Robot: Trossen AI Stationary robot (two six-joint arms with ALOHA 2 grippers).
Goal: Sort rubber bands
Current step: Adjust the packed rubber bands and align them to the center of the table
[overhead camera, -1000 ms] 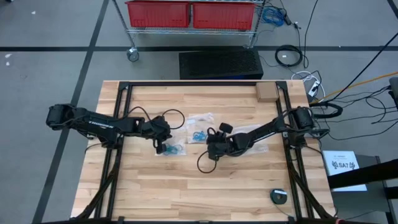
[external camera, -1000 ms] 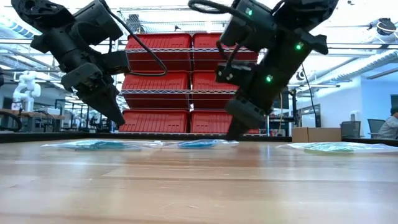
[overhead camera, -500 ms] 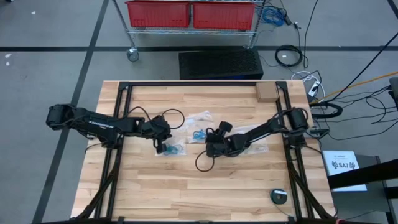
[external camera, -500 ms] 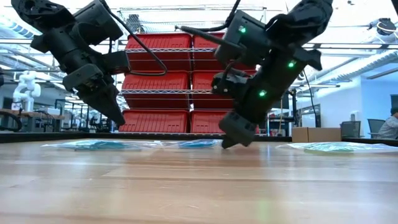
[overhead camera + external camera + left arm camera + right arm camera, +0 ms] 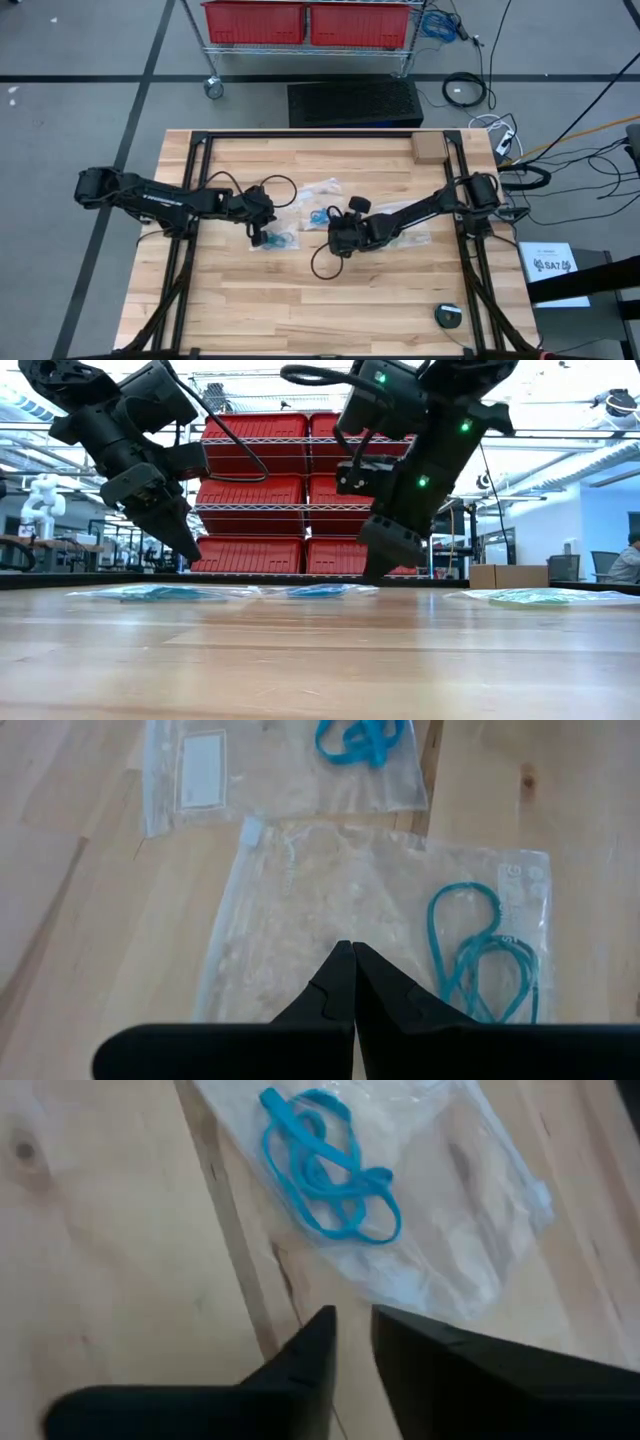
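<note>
Three clear plastic bags lie flat mid-table. One holds teal rubber bands [image 5: 480, 955], one blue rubber bands [image 5: 328, 1168], and one greenish bands [image 5: 540, 597] lies under my right arm. My left gripper [image 5: 348, 950] hangs shut above the teal bag [image 5: 280, 239], clear of it in the low view [image 5: 190, 552]. My right gripper [image 5: 353, 1322] hovers above bare wood just short of the blue bag [image 5: 320, 214]. Its fingers stand a narrow gap apart with nothing between them, and in the low view its tips [image 5: 376, 568] are off the table.
A small cardboard box [image 5: 428, 148] sits at the table's far right corner and a round dark object [image 5: 449, 314] near the right front. A black cable loop [image 5: 322, 264] hangs off my right arm. A cart with red bins [image 5: 305, 22] stands beyond the far edge.
My right gripper dipped until its tips were close to the table beside the blue bag, then rose again to about its earlier height. My left gripper has kept still. The blue bag has shifted slightly; the other bags have not moved.
</note>
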